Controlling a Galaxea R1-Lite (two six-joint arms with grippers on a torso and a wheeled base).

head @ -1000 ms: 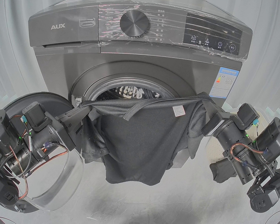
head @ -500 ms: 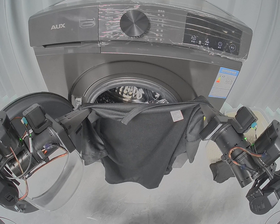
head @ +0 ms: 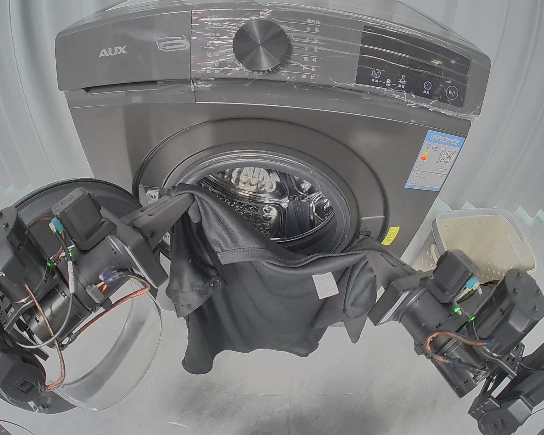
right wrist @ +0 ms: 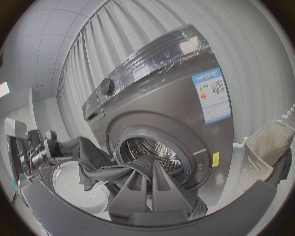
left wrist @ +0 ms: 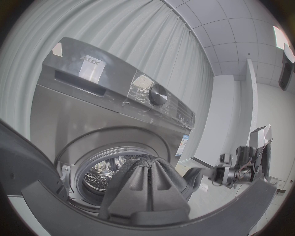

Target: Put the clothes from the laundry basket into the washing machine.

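Hanging between the two arms, the dark grey garment (head: 266, 289) is spread like a sheet across the front of the washing machine (head: 130, 123). Its long axis runs side to side and slants. It starts at the left gripper (head: 183, 200), high against the left rim of the drum opening (head: 267, 193), and drops to the right gripper (head: 399, 270), low at the opening's lower right, just beside the laundry basket (head: 513, 246). Each gripper's fingers are closed tight on a bunched corner of the cloth, and each wrist view shows fabric pinched between them. The bulk of the garment sags below and in front of the opening, outside the drum, above the floor and beside the open door (head: 105, 351). The drum mouth therefore lies behind and above most of the cloth. The left gripper is the nearer to it, so the feed-in likely has to lead from that side, with the right corner lifted to follow. Against the frame a second ago, the right gripper has dropped and drawn back. The top edge was level and covered the mouth; it now tilts, baring the drum and the basket. The left gripper has risen slightly towards the rim.
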